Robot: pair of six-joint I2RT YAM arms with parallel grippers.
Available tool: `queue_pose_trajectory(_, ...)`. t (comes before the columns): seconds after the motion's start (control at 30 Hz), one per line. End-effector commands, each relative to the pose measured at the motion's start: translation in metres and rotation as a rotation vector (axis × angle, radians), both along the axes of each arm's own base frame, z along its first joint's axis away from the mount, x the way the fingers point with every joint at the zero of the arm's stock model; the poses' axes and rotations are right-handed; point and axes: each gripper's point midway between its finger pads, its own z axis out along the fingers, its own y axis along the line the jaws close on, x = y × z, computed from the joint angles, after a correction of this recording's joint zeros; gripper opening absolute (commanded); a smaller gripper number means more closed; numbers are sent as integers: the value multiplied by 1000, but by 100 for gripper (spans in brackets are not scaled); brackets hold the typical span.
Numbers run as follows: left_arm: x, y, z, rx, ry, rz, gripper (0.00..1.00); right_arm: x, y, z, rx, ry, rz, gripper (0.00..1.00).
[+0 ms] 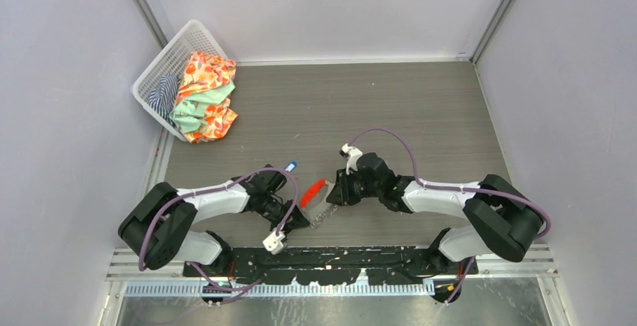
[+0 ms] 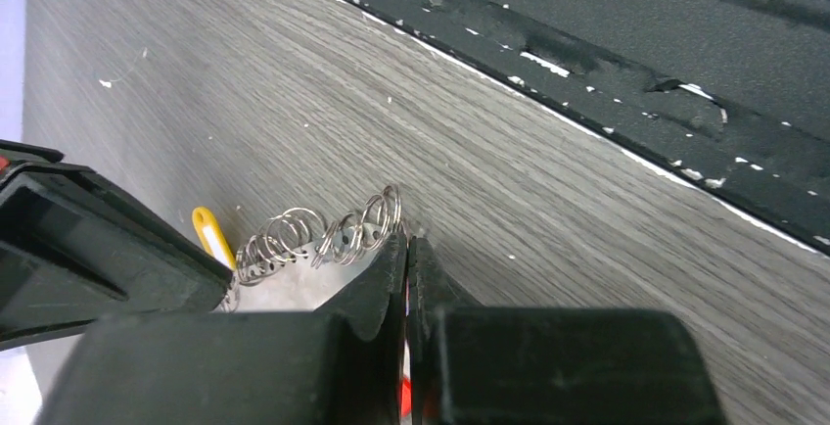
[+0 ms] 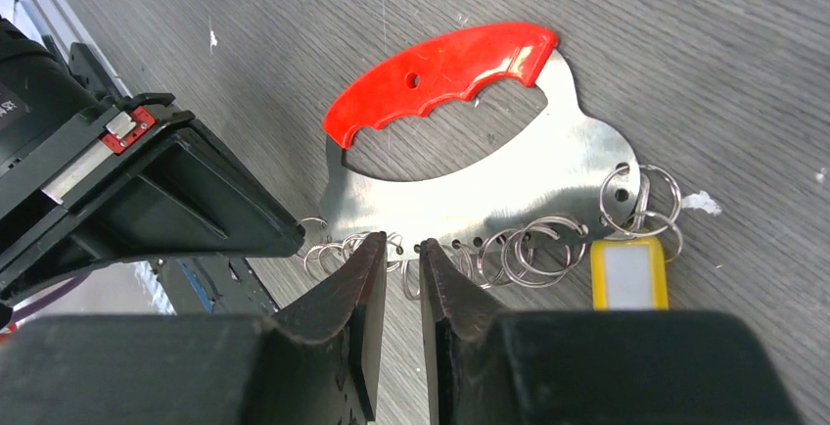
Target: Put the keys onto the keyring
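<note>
The keyring [image 3: 460, 190] — steel plate, red grip, row of rings — lies near centre, the yellow key [image 3: 629, 273] on an end ring. At the rings, the left gripper [image 2: 406, 241] has its fingers pressed together; the right gripper [image 3: 398, 246] has its fingers slightly apart — grip unclear.

Black arms [image 1: 496, 221], white forearm shells [image 1: 439, 197] (purple cables [image 1: 409, 149]).

I have both arms bent inward, the left gripper [image 1: 303, 219] and right gripper [image 1: 336, 191] meeting at the keyring [image 1: 315, 194], whose grey rings trail toward the bases. A blue key [image 1: 291, 166] lies beside the left arm. A white basket [image 1: 169, 55] holds cloths [image 1: 203, 93] at far left.
</note>
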Motion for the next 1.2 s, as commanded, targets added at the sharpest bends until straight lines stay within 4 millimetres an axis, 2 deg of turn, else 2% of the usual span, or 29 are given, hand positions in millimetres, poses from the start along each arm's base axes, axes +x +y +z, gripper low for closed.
queue_pose_trajectory(0.0,1,-27,41,-313,-392,-289,1,3,2,19,49,-40,-7,24)
queue_pose_trajectory(0.13,6,-31,68,-308,-267,-162,1,6,0,35,64,-88,-10,24)
queue_pose_trajectory(0.23,13,-34,103,-311,-173,-47,1,9,-4,60,89,-154,-8,29)
queue_pose_trajectory(0.37,16,-34,142,-306,-59,79,0,11,-13,101,118,-277,18,37)
queue_pose_trajectory(0.53,12,-36,176,-260,86,215,0,4,-25,158,170,-454,69,46)
queue_pose_trajectory(0.73,10,-44,220,-235,303,379,0,-23,-36,209,278,-601,156,55)
queue_pose_trajectory(0.93,7,-45,258,-288,376,457,0,-56,-36,232,347,-661,330,59)
queue_pose_trajectory(1.03,9,-47,282,-313,473,531,0,-65,-37,246,367,-687,375,60)
queue_pose_trajectory(1.17,11,-50,315,-352,648,614,0,-72,-39,275,420,-750,388,60)
